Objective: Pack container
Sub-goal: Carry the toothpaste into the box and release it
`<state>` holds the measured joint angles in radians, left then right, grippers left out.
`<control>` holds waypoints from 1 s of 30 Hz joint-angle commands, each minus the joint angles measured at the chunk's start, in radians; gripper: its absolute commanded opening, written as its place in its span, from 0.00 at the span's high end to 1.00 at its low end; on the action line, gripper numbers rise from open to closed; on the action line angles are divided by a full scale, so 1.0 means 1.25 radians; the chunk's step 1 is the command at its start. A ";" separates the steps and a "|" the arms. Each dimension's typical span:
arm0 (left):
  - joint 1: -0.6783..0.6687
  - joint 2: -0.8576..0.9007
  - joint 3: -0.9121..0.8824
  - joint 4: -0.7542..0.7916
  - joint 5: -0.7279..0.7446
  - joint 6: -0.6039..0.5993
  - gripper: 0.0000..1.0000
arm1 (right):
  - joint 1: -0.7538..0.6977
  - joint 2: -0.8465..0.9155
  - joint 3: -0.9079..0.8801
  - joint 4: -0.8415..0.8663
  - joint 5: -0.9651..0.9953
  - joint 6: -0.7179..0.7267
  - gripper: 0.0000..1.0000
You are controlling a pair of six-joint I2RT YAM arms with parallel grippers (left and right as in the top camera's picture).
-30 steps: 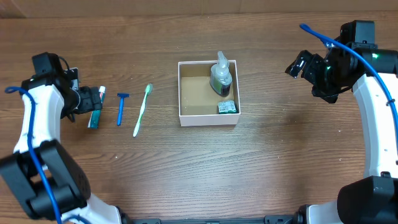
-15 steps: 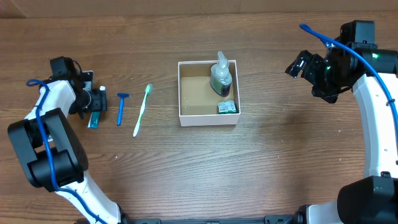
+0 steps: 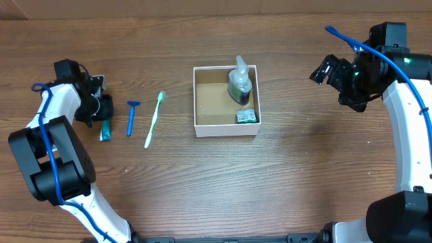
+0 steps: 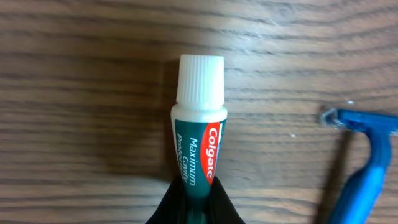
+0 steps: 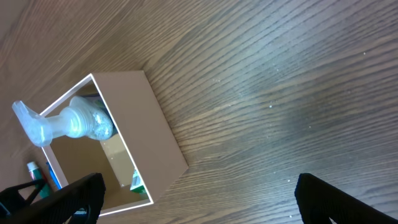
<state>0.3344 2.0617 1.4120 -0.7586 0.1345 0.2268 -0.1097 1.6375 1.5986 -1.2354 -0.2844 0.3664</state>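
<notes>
The container [image 3: 226, 130], a shallow white-walled box with a brown floor, sits mid-table. Inside it stand a clear pump bottle [image 3: 239, 84] and a small green packet [image 3: 247, 116]. At the far left my left gripper [image 3: 100, 111] is shut on a green Colgate toothpaste tube [image 3: 104, 129], which lies on the wood. In the left wrist view the black jaws pinch the tube [image 4: 198, 134] at its lower body, white cap pointing away, the gripper [image 4: 198, 202] at the bottom edge. My right gripper [image 3: 325, 70] hovers open to the container's right, nothing between its fingers [image 5: 68, 199].
A blue razor [image 3: 131, 117] and a pale green toothbrush [image 3: 154, 119] lie side by side between the toothpaste and the container. The razor's head [image 4: 357, 121] is just right of the tube. From the right wrist, the container's outer wall [image 5: 155, 124] and the bottle [image 5: 68, 124] show.
My left gripper has closed from open onto the toothpaste tube, and the tube has shifted slightly. The right arm has not moved.
</notes>
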 commanded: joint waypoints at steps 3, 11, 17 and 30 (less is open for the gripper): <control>-0.012 -0.001 0.137 -0.169 0.184 -0.059 0.96 | -0.002 -0.006 0.004 0.002 -0.004 0.001 0.00; -0.193 -0.149 0.293 -0.286 0.237 -0.069 0.96 | -0.002 -0.006 0.004 0.002 -0.004 0.001 0.00; -0.418 -0.193 0.296 -0.198 0.087 -0.240 0.96 | -0.002 -0.006 0.004 0.002 -0.004 0.001 0.00; -0.585 -0.038 0.296 -0.132 -0.042 -0.433 0.63 | -0.002 -0.006 0.004 0.002 -0.004 0.001 0.00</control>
<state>-0.3965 2.0048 1.7752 -0.9203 0.1032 -0.2493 -0.1097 1.6375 1.5986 -1.2350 -0.2848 0.3656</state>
